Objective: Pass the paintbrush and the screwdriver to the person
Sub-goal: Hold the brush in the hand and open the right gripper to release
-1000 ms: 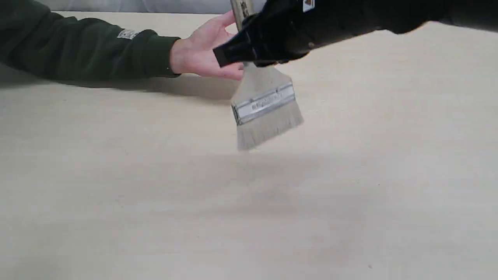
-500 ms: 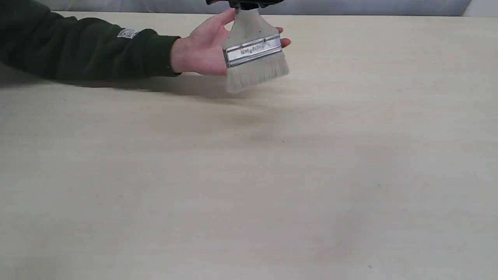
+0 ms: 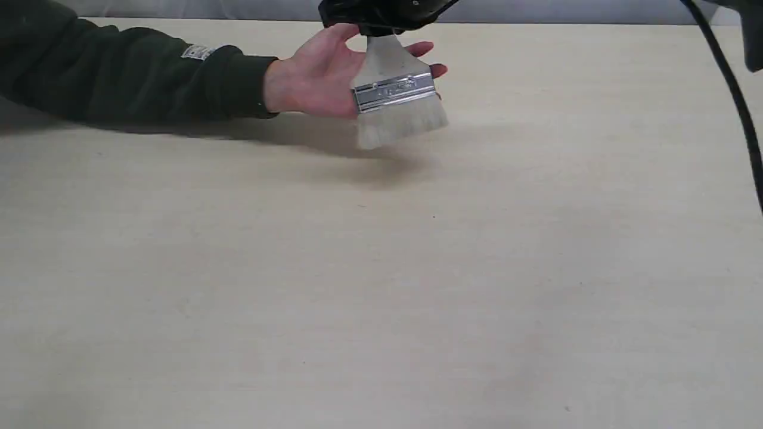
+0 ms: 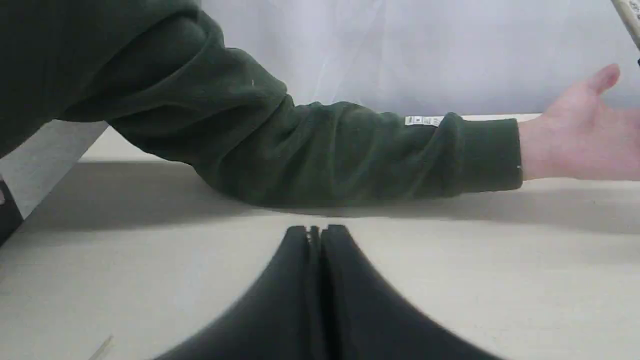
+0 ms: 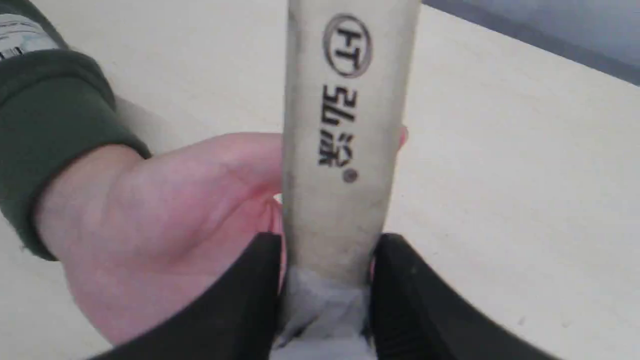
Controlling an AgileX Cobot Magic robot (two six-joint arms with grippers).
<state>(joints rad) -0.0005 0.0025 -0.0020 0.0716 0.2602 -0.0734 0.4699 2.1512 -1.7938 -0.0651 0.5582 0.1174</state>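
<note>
Pale-wood handle up, bristles down, pinching the paintbrush [image 3: 396,89] near upright in the right claw [image 5: 327,250] and hanging it over the bench [image 3: 381,298] just beside the person's open hand [image 3: 316,83], with the left claw [image 4: 315,232] pressed together, empty, farther off.

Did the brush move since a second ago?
Yes. The hand stayed put, and the brush rose in the exterior view: a second ago its metal band hung below the hand, now it sits in front of the palm.
</note>
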